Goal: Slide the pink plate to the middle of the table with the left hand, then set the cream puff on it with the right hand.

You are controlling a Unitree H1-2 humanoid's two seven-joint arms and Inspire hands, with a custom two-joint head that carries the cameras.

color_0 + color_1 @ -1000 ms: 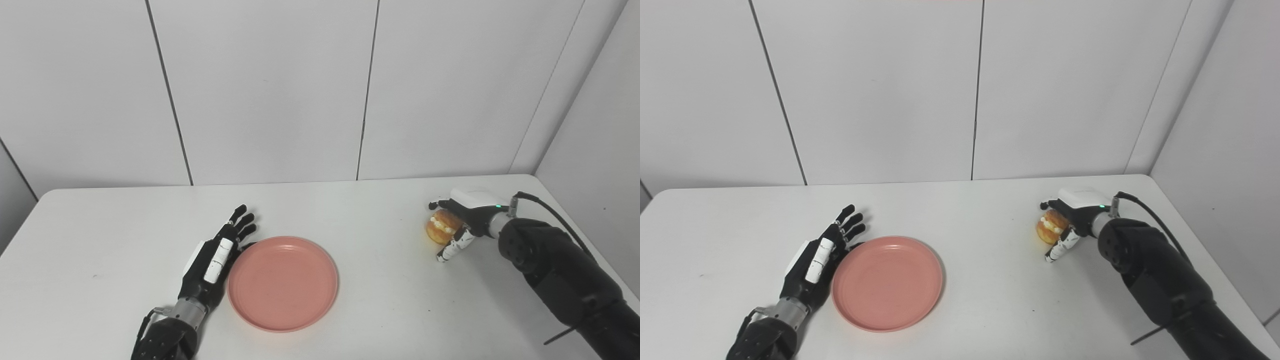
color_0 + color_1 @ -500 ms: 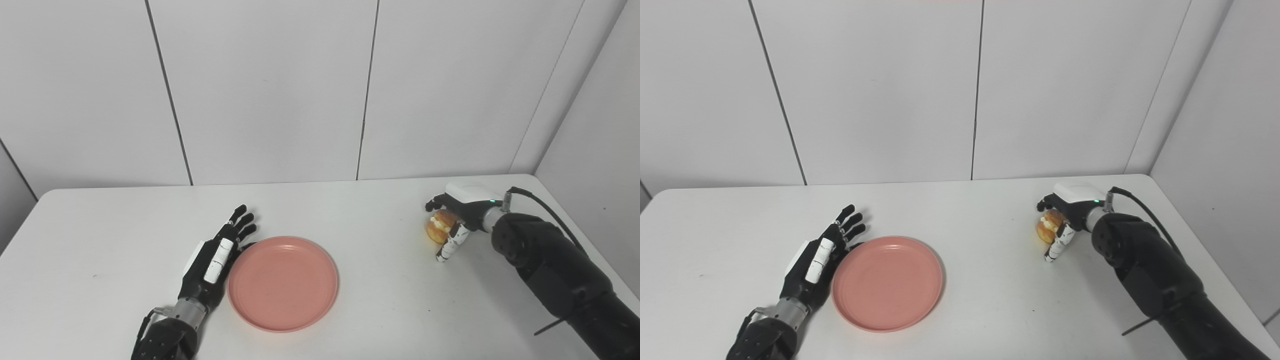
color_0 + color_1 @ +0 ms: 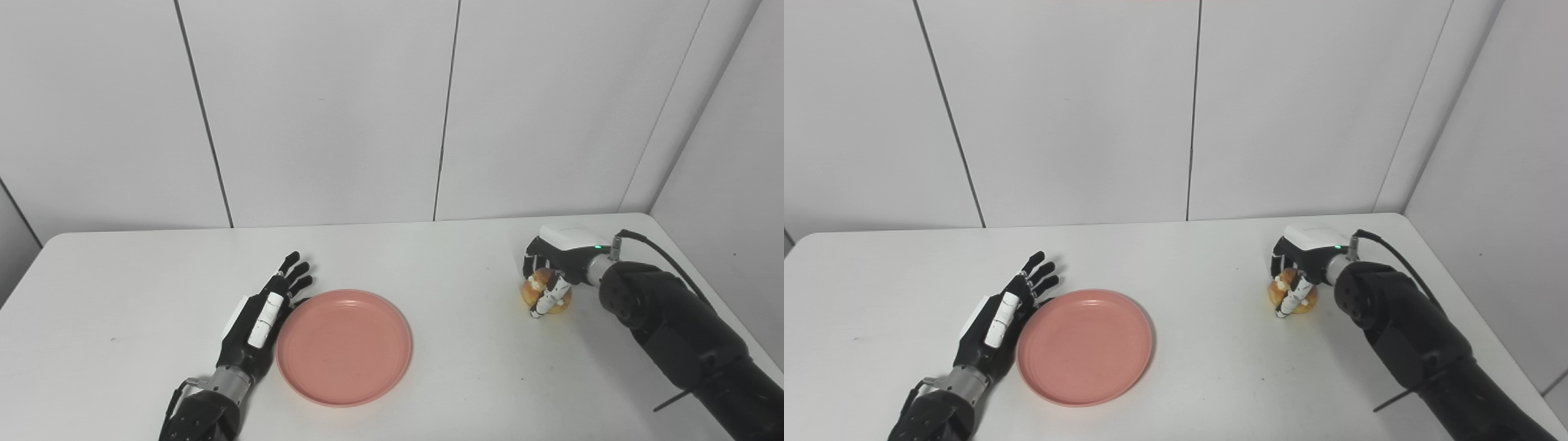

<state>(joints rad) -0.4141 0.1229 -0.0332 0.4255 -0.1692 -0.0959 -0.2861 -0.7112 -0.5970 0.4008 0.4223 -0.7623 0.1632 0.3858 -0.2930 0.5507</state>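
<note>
Pink plate [image 3: 343, 347] flat on white table [image 3: 122, 269], roughly mid-table, slightly left of centre; slide step judged done. Left hand [image 3: 260, 321] flat, fingers straight and apart, holding nothing, edge just touching the plate's left rim. Right hand [image 3: 549, 269] over cream puff [image 3: 539, 295] near table's right side, well apart from plate; fingers curled down around the puff from above, one white-tipped finger across its front. Puff apparently on the table surface, not lifted. Grasp judged closing or just closed; full contact not verifiable from either eye view. Step in hand: pickup of puff. Next move calls for firm but gentle closure (soft pastry, cream filling visible, likely to squash), a clear lift, then transport leftward across bare table to above plate centre and a low release. Risk: puff rolling out of the fingers during lift
</note>
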